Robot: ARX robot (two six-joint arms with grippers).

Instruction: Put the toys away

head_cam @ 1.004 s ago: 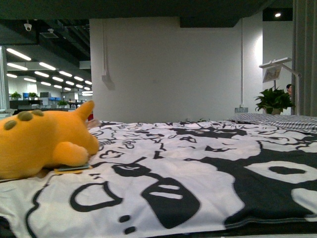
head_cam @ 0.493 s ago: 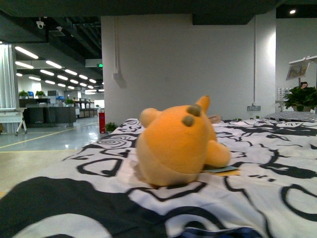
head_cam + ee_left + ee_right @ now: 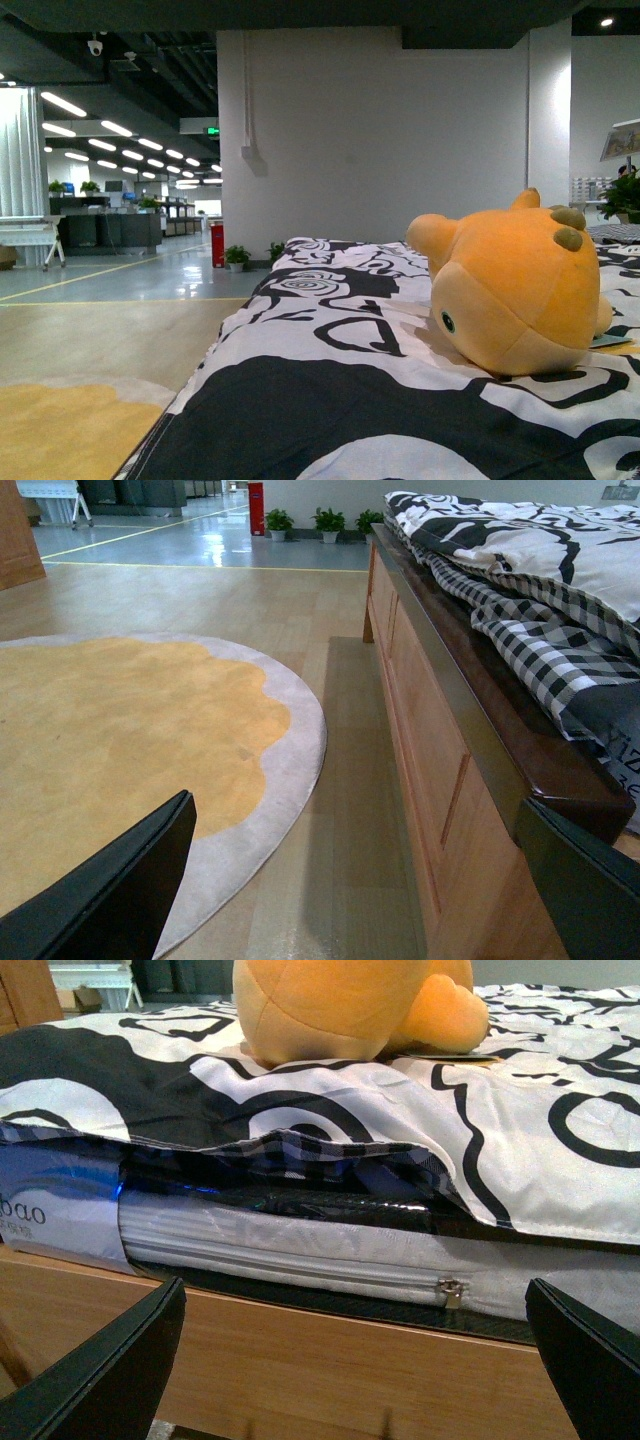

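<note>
Now the orange-yellow plush animal (image 3: 520, 290) lies on the bed's black-and-white duvet (image 3: 330, 400), at the right side of the front view, with one dark eye and its pale muzzle turned toward the camera and grey-green spots on its back. Half a second ago it sat in the middle of that view, seen from behind, and a second ago it was at the far left. The view has swung leftward across the bed, so that the floor (image 3: 110, 330) and the edge of a yellow rug (image 3: 60, 430) now show beside the bed.

The right wrist view shows the same plush animal (image 3: 340, 1000) resting on the duvet (image 3: 560, 1160) above the zipped mattress (image 3: 300, 1250) and the wooden bed frame (image 3: 330, 1360). The right hand (image 3: 355, 1290) is spread wide and empty, level with the side of the bed and well apart from the toy.

The left hand (image 3: 355, 810) is likewise released, with nothing between its dark fingers (image 3: 110, 890). It hangs over the floor beside the bed frame (image 3: 430, 730), near the round rug (image 3: 130, 740).
</note>
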